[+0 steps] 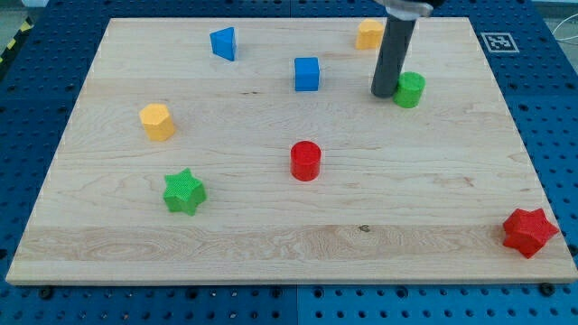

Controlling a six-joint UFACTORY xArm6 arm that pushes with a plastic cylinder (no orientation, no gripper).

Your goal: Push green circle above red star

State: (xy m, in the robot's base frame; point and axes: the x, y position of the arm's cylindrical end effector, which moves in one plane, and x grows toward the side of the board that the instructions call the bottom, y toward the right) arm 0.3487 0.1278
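The green circle [410, 89] stands at the upper right of the wooden board [271, 244]. The red star [528, 232] lies at the board's bottom right corner, far below the green circle and further to the view's right. My tip [384, 94] rests on the board right against the green circle's left side. The dark rod rises from there to the view's top edge.
A yellow block [368, 33] sits behind the rod at the top. A blue cube [307, 74] and a blue triangle [224, 43] lie to the left. A red cylinder [306, 161] is mid-board. A yellow hexagon [157, 121] and a green star [184, 191] are at left.
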